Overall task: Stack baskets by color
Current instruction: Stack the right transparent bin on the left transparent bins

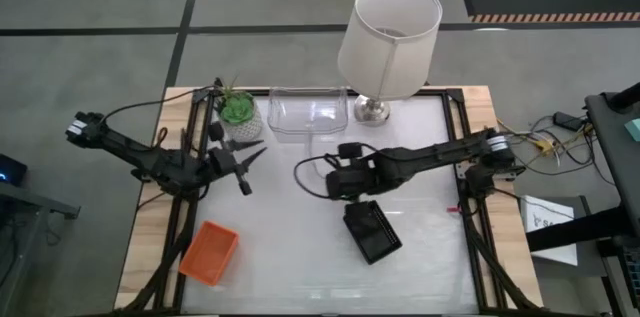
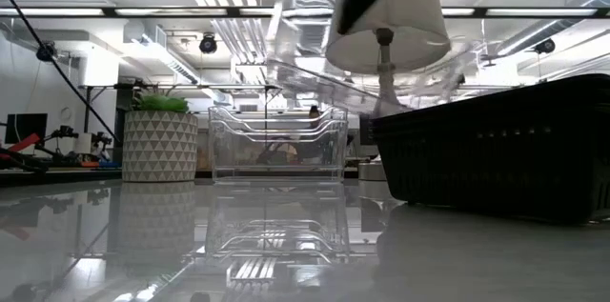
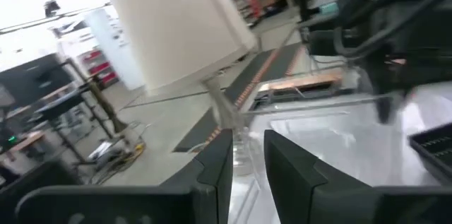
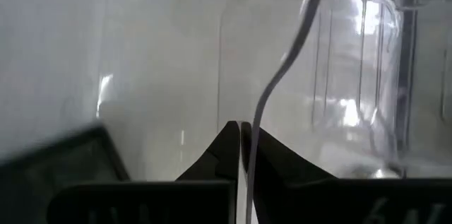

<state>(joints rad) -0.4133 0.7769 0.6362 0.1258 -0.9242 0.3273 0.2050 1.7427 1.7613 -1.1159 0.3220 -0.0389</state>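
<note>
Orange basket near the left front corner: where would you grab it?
Probably one long rim of the orange basket, from straight above with the left gripper, one finger inside and one outside. It sits flat, open side up, angled on the table, so turn the wrist to match.

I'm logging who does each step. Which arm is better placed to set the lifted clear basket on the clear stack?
Right. Its gripper is shut on the clear basket's rim, held above the table near the clear stack. The left gripper holds nothing, by the plant.
</note>
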